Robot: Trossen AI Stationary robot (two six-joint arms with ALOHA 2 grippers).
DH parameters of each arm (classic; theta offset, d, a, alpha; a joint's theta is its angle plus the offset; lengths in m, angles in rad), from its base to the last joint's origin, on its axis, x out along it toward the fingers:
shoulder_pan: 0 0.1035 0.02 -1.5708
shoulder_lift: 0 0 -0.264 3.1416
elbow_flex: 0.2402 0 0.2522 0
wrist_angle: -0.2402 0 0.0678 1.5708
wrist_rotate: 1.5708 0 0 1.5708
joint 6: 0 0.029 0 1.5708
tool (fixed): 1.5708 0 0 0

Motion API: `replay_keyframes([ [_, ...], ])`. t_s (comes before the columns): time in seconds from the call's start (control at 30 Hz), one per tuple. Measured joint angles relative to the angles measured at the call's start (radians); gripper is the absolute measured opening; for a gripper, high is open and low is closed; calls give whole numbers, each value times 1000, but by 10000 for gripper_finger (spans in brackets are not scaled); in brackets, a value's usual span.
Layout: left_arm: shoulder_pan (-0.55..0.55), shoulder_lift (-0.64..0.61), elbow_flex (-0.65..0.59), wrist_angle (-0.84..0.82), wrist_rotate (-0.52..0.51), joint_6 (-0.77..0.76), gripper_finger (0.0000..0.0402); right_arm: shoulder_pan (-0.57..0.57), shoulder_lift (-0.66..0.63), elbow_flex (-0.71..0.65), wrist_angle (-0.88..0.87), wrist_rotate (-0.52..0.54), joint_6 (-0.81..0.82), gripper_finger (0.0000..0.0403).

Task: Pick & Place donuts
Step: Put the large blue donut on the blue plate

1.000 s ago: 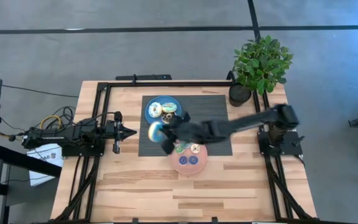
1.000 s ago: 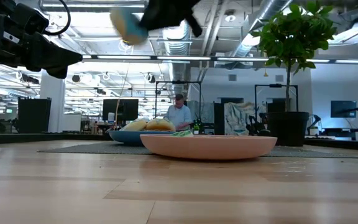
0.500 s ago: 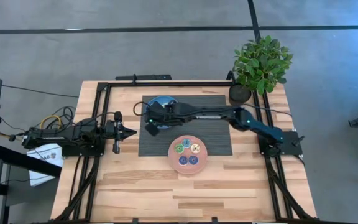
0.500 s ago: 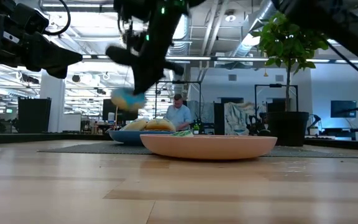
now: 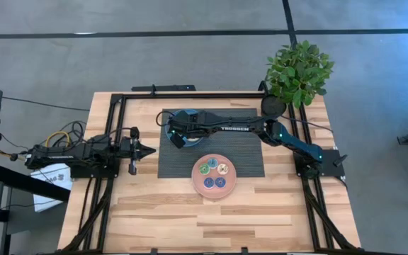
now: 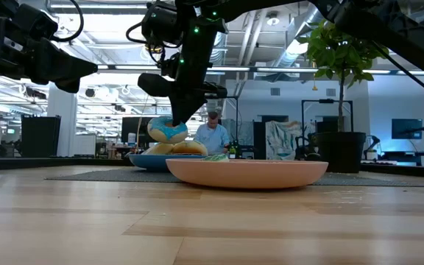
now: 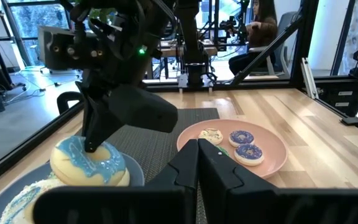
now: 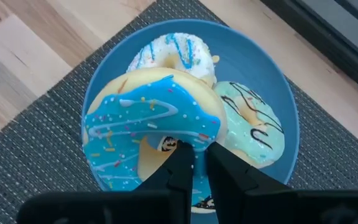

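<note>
The right gripper (image 5: 178, 134) is hanging upper-centre over the blue plate (image 8: 278, 106), fingers clamped on the blue-iced donut (image 8: 148, 124), clear of its rim. The left gripper (image 5: 142, 149), fingers together, is waiting centre-left.

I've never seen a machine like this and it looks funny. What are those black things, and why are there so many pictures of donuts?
The black things are two robot arms at a wooden table. Each ends in a gripper with two fingers, a bit like tongs.

The four pictures show one moment from four cameras: one looks straight down, one sits at table-top height, and one rides on each arm's wrist.

On the table lie a dark mat, a blue plate, a pink plate and a potted plant. The pink plate carries small toy donuts. The blue plate has bigger ones, such as a white donut and a teal donut.

The right gripper is over the blue plate, its fingers shut on a blue-iced donut. The left gripper waits at the side, beside the mat.
</note>
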Motion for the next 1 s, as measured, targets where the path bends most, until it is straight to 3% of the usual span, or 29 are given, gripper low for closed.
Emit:
replay_keyframes([
  [0.47, 0, 0, 0, 0, 0, 0, 0, 9, 38, -5, -4, 55, 7, 95],
  [1.0, 0, 0, 0, 0, 0, 0, 0, 10, 93, 23, -16, 86, 17, 216],
])
